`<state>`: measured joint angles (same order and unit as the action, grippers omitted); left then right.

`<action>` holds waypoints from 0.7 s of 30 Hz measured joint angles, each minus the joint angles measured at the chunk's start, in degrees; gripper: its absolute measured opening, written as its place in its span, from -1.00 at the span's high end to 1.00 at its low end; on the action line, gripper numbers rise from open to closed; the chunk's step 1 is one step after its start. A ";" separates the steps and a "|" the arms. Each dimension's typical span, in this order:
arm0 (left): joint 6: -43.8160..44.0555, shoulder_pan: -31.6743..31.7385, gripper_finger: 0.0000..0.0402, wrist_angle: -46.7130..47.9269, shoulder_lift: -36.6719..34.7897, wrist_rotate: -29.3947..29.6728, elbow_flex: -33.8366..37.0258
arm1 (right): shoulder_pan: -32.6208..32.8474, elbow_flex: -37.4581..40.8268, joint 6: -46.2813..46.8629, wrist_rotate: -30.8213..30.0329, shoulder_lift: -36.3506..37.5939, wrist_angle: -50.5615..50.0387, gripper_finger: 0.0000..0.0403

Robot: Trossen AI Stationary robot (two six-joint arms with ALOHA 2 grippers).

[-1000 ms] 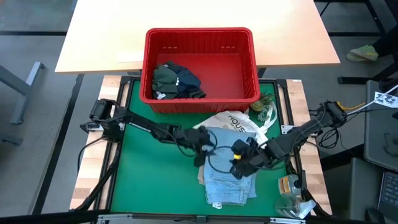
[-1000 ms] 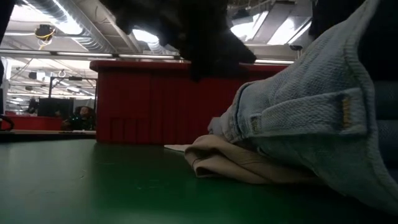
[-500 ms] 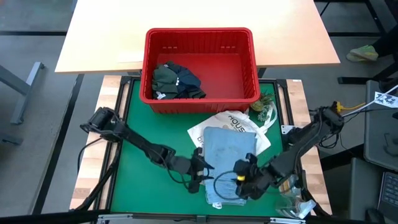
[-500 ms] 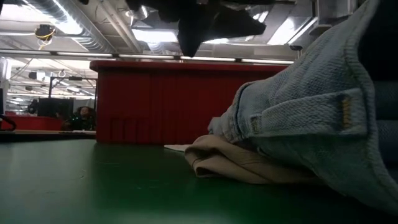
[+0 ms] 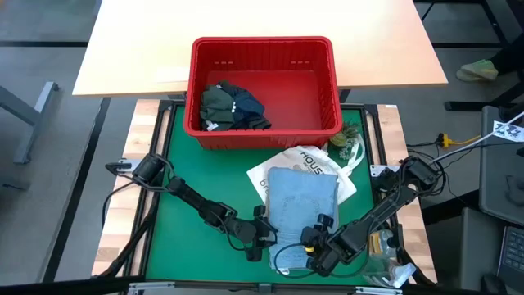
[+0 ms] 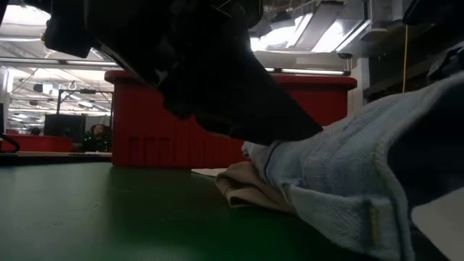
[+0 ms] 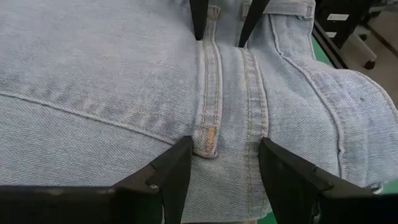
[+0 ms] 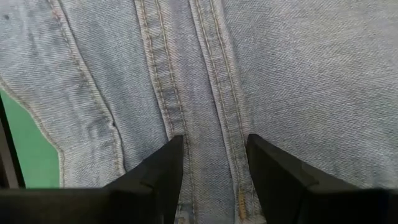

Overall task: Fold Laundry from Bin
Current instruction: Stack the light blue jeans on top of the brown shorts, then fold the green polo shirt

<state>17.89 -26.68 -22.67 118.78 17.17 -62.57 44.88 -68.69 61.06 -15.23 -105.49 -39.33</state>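
- Now the left gripper (image 5: 260, 238) is hovering at the near left corner of the light blue denim garment (image 5: 301, 203), its fingers (image 7: 171, 176) spread over a stitched seam, holding nothing.
- The garment is lying on the green mat (image 5: 192, 176), its long axis running from the near edge toward the red bin (image 5: 264, 129), over a white tote bag (image 5: 315, 159).
- The right gripper (image 5: 313, 246) is sitting at the near right corner, equally close, also parted and empty.
- Dark garments (image 5: 231, 106) are waiting in the bin.

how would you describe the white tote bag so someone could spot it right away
Start at the red bin at the far end of the green mat. Just in front of its near wall lies the white tote bag, partly covered by the folded light blue denim garment. It is the only white, printed item there.
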 joint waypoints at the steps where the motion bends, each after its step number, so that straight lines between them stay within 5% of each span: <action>1: 0.00 0.00 0.10 0.04 0.00 -0.02 0.00 | 0.00 0.00 -0.01 0.05 0.02 -0.01 0.11; 11: -4.79 0.02 0.10 1.78 -4.68 0.75 0.26 | -0.32 -7.99 -8.35 0.92 2.40 -9.83 0.11; 21: -14.70 0.12 0.10 2.26 -13.82 6.81 0.26 | -4.68 -19.42 -17.99 -5.10 2.49 -19.76 0.11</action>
<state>3.19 -26.56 -20.41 104.96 23.98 -62.30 40.20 -88.11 43.06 -20.32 -103.00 -59.09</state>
